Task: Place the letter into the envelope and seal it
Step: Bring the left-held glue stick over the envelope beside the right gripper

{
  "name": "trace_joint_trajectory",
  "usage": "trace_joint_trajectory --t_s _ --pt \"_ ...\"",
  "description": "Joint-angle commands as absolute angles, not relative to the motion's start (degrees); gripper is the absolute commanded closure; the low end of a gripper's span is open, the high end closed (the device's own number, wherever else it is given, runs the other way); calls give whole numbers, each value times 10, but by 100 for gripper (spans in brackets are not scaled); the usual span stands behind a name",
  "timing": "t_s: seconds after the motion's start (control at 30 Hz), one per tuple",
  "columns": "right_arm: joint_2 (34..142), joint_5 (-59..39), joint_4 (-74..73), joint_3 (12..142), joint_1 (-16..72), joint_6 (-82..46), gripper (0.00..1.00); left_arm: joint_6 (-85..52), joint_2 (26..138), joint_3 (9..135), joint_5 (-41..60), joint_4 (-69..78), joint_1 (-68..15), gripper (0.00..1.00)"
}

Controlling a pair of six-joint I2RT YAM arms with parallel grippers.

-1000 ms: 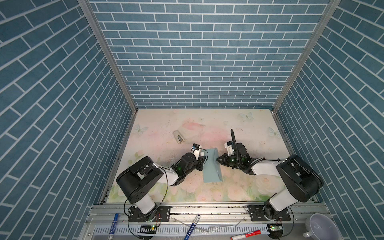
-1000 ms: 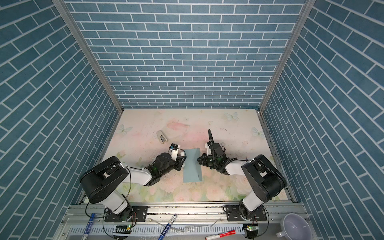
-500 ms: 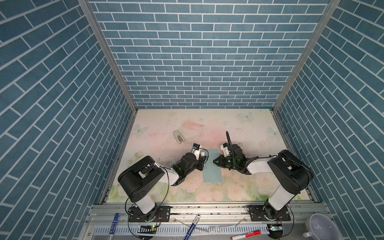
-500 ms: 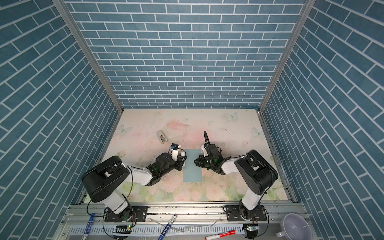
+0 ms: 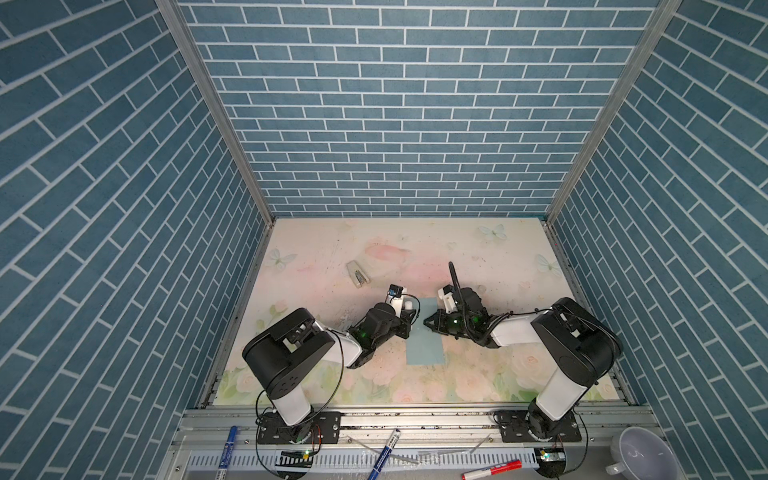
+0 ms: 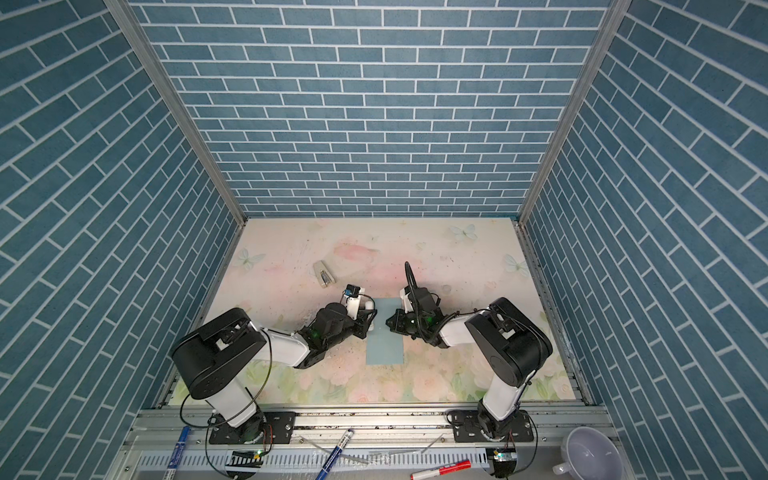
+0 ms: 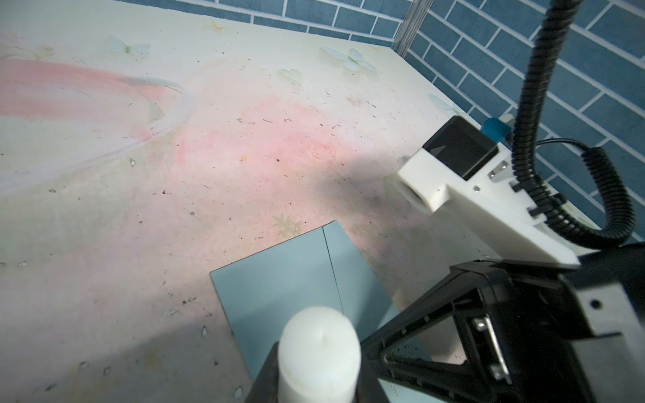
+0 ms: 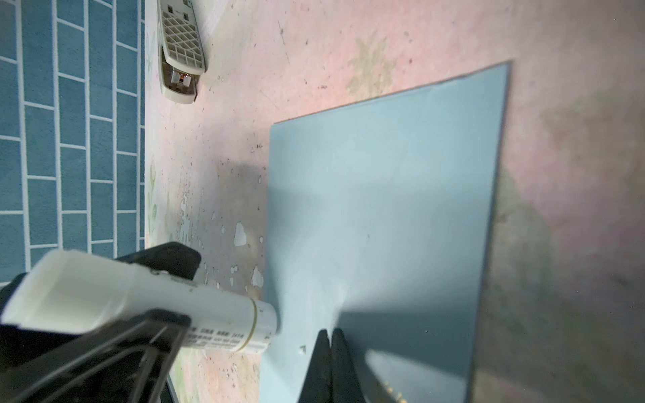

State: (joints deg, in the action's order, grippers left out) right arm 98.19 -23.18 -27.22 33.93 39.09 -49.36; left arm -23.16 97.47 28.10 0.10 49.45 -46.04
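The teal envelope (image 5: pixel 424 345) (image 6: pixel 384 347) lies flat and lengthwise at the middle of the table, and it also shows in both wrist views (image 7: pixel 289 279) (image 8: pixel 384 209). The letter is hidden. My left gripper (image 5: pixel 406 326) (image 6: pixel 368 324) (image 7: pixel 319 390) is shut on a white glue stick (image 5: pixel 408 306) (image 7: pixel 319 356) (image 8: pixel 209 314). The stick's tip sits at the envelope's left edge; contact is unclear. My right gripper (image 5: pixel 427 322) (image 6: pixel 388 323) (image 8: pixel 330 335) is shut and holds nothing. Its tips rest on the envelope from the right, near its middle.
A beige stapler (image 5: pixel 357 274) (image 6: pixel 324 273) (image 8: pixel 179 52) lies on the table behind the left gripper. Pens and a red marker (image 5: pixel 492 471) lie on the front rail, and a white cup (image 5: pixel 642 457) stands at the front right, off the table. Brick walls close three sides.
The envelope's raised right flap now lies flat. The right gripper has moved left onto it, its arm folding in. The left gripper still holds the glue stick in place.
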Motion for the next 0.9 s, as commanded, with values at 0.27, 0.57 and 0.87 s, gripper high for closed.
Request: trace_joint_trajectory --t_s 0.27,0.57,0.87 --pt "983 -222 -176 362 416 -456 100 -235 996 286 1 502 -463 100" --pt "971 -217 -149 347 417 -448 100 -234 997 285 -2 499 -464 100" --pt "955 -215 -121 336 422 -439 100 -235 1002 286 -2 503 -465 100"
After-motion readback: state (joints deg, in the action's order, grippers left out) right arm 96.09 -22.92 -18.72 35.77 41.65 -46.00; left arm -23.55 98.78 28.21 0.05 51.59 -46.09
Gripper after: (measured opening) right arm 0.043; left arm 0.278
